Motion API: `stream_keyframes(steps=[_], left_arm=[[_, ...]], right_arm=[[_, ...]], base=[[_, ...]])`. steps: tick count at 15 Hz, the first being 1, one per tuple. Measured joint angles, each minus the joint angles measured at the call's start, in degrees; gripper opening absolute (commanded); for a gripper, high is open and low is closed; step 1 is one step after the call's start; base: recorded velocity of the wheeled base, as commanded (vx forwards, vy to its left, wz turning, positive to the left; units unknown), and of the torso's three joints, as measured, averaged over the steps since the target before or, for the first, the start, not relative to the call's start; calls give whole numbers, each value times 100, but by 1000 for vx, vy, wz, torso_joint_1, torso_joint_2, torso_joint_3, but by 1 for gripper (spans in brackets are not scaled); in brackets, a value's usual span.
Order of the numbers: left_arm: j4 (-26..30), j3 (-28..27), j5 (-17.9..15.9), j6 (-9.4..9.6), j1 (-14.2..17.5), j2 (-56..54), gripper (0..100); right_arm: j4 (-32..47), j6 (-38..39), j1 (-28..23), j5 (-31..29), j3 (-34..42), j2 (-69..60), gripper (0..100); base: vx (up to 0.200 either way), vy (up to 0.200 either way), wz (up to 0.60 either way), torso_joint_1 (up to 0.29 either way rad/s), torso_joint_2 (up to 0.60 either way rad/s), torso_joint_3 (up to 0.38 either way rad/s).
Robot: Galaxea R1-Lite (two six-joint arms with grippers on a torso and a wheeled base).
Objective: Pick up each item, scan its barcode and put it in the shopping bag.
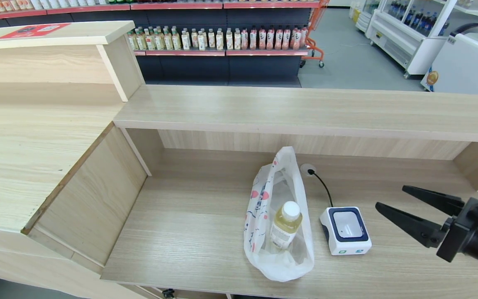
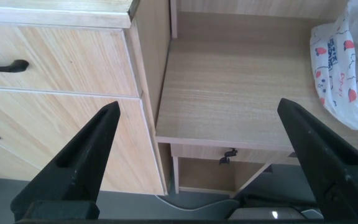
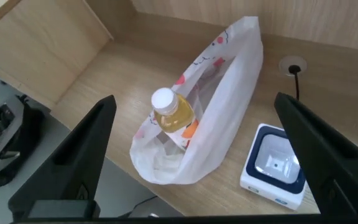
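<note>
Right end effector (image 1: pixel 389 197): fingers spread wide, nothing between them. It hangs over the right part of the surface (image 1: pixel 189 236), just right of the scanner (image 1: pixel 345 229), tips pointing toward it.

Left end effector (image 2: pixel 199 104): fingers also spread, empty. It is raised, off the near edge of the surface, with the drawer fronts (image 2: pixel 55 68) beside it and one corner of the bag showing at the far side.

Scanner: white body, dark frame around the window, window facing up. A black cable (image 1: pixel 324 187) runs from it to a round grommet (image 1: pixel 307 169) near the back wall of the recess.

Shopping bag (image 1: pixel 257 216): translucent white with red and blue print, lying on the surface just left of the scanner, mouth open upward, handles toward the back wall.

Bottle (image 1: pixel 285 226): inside the shopping bag, tilted, white cap uppermost, yellowish liquid, pale label. Barcode cannot be made out.

Raised ledge (image 1: pixel 305 110) runs above the recess; beyond it, store shelves (image 1: pixel 222 39) lined with drinks.
</note>
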Motion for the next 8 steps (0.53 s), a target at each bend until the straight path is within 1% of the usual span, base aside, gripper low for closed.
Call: stream_keyframes(steps=[3, 6, 8], left_arm=[[0, 0, 2, 0, 0, 0, 100], [0, 0, 0, 0, 0, 0, 100], [0, 0, 2, 0, 0, 0, 100]], right_arm=[[-5, 0, -347, 2, 256, -145, 100], [13, -46, -820, -16, 599, -195, 100], [169, -99, -1023, -22, 690, -222, 100]], base=[[0, 0, 0, 0, 0, 0], [0, 0, 0, 0, 0, 0], [0, 0, 0, 0, 0, 0]])
